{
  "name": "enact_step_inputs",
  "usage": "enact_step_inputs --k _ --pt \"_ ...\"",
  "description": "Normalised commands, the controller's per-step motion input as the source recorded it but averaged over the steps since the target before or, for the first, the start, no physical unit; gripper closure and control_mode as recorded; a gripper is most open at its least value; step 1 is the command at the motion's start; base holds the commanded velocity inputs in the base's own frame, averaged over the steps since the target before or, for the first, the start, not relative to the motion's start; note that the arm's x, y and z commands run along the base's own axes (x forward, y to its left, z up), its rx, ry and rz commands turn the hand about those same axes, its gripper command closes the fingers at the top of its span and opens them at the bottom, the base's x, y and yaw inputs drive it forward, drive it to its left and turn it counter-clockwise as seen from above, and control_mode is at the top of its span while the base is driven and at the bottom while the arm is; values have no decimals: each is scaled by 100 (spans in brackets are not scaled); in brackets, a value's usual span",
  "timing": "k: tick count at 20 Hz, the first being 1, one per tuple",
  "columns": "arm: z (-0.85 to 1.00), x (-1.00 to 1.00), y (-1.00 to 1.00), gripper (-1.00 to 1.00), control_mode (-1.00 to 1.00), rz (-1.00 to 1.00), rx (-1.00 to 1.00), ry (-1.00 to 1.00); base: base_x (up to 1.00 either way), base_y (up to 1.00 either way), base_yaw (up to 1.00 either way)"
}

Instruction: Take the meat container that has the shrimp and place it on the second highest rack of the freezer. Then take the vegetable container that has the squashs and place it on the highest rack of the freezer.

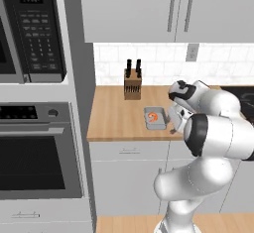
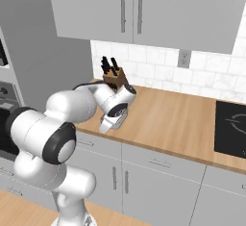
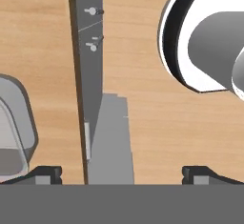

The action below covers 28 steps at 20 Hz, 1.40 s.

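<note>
The meat container [image 1: 155, 118] is a small light-grey tray near the front edge of the wooden counter [image 1: 114, 113], with the orange-red shrimp [image 1: 153, 117] inside. In the hand view, one rounded corner of the meat container [image 3: 16, 127] shows at the left. My gripper [image 1: 172, 127] hangs just right of the tray, over the counter's front edge, and does not touch it. The gripper [image 3: 123, 174] is open, its fingertips [image 3: 45, 172] wide apart with nothing between them. In the right base view the gripper [image 2: 104, 128] points down and my arm hides the tray. The vegetable container and the freezer are out of view.
A knife block [image 1: 132, 84] stands at the back of the counter behind the tray. A built-in oven [image 1: 34, 150] and microwave [image 1: 32, 29] fill the tall unit on the left. A dark cooktop [image 2: 233, 126] lies at the right. Upper cabinets [image 2: 144, 8] hang overhead.
</note>
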Motion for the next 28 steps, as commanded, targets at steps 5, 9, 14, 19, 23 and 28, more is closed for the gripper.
enact_step_inputs --k 5,9,14,19,23,28 --pt "-21 39 0 -100 -100 -1 0 0 0 0 0" --pt "-24 69 0 -100 -100 0 0 10 0 0 0" --pt "-13 30 0 -100 -100 0 0 1 0 0 0" --pt "-11 17 0 -100 -100 0 0 0 0 0 0" --pt "-29 16 0 -100 -100 0 0 0 0 0 0" --pt "-36 0 0 -100 -100 -2 -2 0 0 0 0"
